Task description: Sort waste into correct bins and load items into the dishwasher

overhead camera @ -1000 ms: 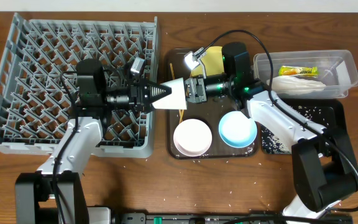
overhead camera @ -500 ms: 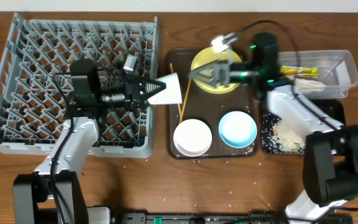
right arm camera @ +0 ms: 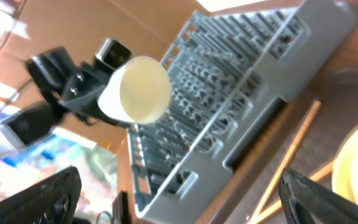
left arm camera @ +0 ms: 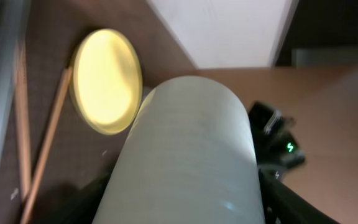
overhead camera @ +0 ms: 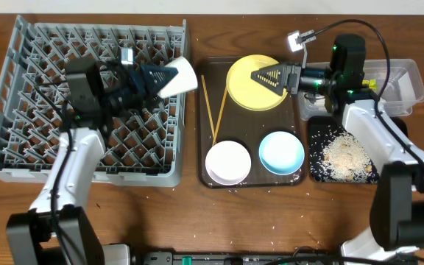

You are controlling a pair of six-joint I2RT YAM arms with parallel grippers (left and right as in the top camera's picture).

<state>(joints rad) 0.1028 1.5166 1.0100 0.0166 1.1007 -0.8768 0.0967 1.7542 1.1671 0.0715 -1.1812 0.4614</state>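
Note:
My left gripper (overhead camera: 155, 78) is shut on the small white cup (overhead camera: 179, 76), which lies on its side above the right edge of the grey dish rack (overhead camera: 43, 110). The left wrist view is filled by the cup (left arm camera: 185, 149) between the dark fingers (left arm camera: 89, 198). My right gripper (overhead camera: 262, 76) hangs open and empty over the yellow plate (overhead camera: 246, 96). The right wrist view shows the cup (right arm camera: 138, 90) in front of the rack (right arm camera: 241, 81). Chopsticks (overhead camera: 213, 110), a white bowl (overhead camera: 227, 162) and a light-blue bowl (overhead camera: 281, 152) lie on the brown tray (overhead camera: 250, 125).
The clear tub (overhead camera: 403, 77) stands at the far right with a yellow-green wrapper (overhead camera: 369, 83) partly hidden behind my right arm. In front of it the black tray (overhead camera: 316, 147) holds a heap of crumbs (overhead camera: 344, 154). A few crumbs dot the table's front.
My right gripper opened, let go of the cup and drew back right over the plate. My left gripper carried the cup left, over the rack's edge.

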